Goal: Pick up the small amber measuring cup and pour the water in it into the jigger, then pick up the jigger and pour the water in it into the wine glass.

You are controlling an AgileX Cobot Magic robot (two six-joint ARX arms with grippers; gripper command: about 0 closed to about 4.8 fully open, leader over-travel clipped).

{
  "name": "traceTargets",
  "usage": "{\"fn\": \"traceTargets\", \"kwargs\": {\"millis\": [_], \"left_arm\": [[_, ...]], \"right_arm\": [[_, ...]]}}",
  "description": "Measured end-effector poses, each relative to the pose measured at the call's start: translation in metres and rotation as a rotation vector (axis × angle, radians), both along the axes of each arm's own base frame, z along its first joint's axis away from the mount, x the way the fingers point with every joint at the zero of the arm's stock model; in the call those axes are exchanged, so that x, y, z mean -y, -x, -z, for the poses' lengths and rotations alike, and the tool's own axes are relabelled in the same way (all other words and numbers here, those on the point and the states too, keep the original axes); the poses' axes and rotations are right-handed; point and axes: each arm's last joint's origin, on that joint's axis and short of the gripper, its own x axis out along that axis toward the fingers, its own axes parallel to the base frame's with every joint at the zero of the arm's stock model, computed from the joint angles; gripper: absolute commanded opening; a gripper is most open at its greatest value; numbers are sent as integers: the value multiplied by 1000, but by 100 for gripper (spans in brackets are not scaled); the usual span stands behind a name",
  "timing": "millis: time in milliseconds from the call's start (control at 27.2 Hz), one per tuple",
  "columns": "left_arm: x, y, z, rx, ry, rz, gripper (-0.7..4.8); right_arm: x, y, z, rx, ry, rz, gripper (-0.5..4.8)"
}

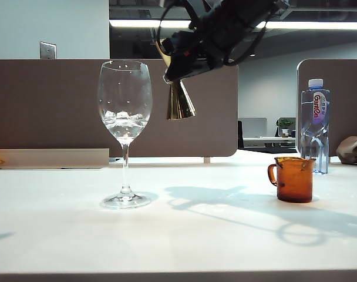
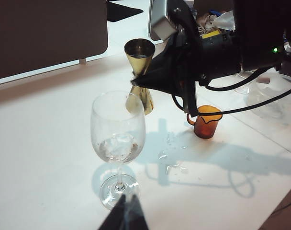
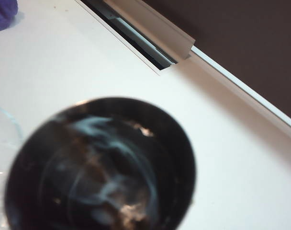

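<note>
Wine glass [image 1: 125, 134], clear and stemmed, stands toward the left of the white worktop [image 1: 61, 235], with a little water [image 1: 125, 124] low in its droplet-flecked bowl. Right gripper [image 1: 177, 69] hangs in the air just beside its rim, clenched on the waist of the shiny gold hourglass jigger [image 1: 181, 104], held roughly upright. Amber cup [image 1: 293, 179], translucent with a loop handle, sits near the right edge, well apart. Behind it stands a clear bottle [image 1: 315, 124] with a white cap. Small spills [image 2: 172, 160] glisten on the worktop. Left gripper [image 2: 124, 216] shows only dark fingertips close together near the glass foot, grasping nothing. Brown partitions [image 1: 43, 103] back the worktop.
</note>
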Motion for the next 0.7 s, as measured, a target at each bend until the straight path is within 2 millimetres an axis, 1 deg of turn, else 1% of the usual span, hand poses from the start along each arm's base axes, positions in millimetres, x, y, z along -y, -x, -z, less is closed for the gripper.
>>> {"fn": "traceTargets", "kwargs": {"millis": [184,258,368,699], "left_arm": [[0,0,0,1,0,0,-1],[0,0,0,1,0,0,-2],[0,0,0,1,0,0,-2],[0,0,0,0,0,0,-2]], "right_arm": [[-7,6,1,25,41,-33,-5],[-13,11,2,47,106,-47,-5],[-19,14,-6,94,159,-74,-5],[-24,14,-22,203,241,-68,-5]]}}
